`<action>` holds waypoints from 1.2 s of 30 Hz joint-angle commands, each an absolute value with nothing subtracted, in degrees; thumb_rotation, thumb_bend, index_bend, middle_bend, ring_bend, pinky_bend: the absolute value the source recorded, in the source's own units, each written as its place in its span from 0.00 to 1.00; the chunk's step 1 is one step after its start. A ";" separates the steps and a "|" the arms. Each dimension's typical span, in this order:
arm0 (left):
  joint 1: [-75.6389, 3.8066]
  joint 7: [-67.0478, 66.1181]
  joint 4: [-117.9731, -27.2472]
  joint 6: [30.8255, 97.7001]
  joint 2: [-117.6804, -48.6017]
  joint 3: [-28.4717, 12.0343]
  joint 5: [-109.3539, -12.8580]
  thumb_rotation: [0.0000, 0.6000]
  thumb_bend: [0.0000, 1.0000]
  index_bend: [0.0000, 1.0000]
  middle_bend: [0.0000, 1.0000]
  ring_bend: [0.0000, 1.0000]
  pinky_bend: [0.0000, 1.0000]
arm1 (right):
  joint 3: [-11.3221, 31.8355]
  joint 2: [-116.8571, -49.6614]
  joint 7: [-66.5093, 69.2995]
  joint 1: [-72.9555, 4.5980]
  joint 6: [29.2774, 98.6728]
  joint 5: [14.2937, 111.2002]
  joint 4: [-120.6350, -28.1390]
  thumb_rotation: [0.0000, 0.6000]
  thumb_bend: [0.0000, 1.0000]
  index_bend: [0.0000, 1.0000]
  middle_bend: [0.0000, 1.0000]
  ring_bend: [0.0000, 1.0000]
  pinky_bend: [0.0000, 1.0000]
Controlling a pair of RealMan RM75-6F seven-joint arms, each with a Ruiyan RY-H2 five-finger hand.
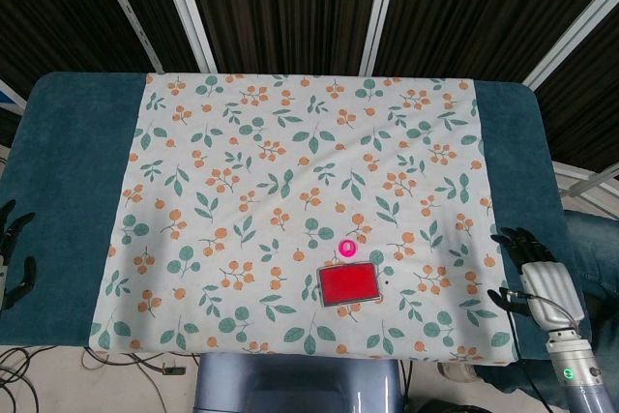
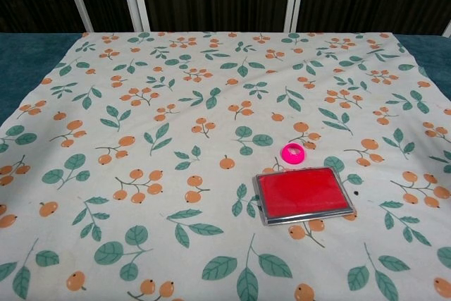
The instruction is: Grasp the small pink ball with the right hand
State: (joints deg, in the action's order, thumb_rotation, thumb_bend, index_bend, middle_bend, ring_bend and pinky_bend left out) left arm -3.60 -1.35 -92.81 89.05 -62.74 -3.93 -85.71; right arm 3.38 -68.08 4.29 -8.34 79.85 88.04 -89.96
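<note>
The small pink ball (image 1: 348,250) (image 2: 293,152) lies on the flowered cloth, just beyond the far edge of a red pad in a metal frame (image 1: 349,284) (image 2: 303,194). My right hand (image 1: 532,273) hovers at the table's right front edge in the head view, fingers spread and holding nothing, well to the right of the ball. My left hand (image 1: 10,253) shows only partly at the left edge of the head view, fingers apart and empty. Neither hand appears in the chest view.
The flowered cloth (image 1: 290,142) covers the middle of a teal-topped table (image 1: 68,142). Teal strips lie bare on both sides. The table's front edge runs just below the red pad. Dark slatted panels with white beams stand behind.
</note>
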 commanded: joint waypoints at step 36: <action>-3.99 0.79 -93.71 87.47 -61.86 -4.06 -84.76 1.00 0.55 0.15 0.00 0.06 0.04 | 11.92 -91.90 -27.30 -35.31 55.78 58.43 -88.56 1.00 0.27 0.32 0.32 0.13 0.22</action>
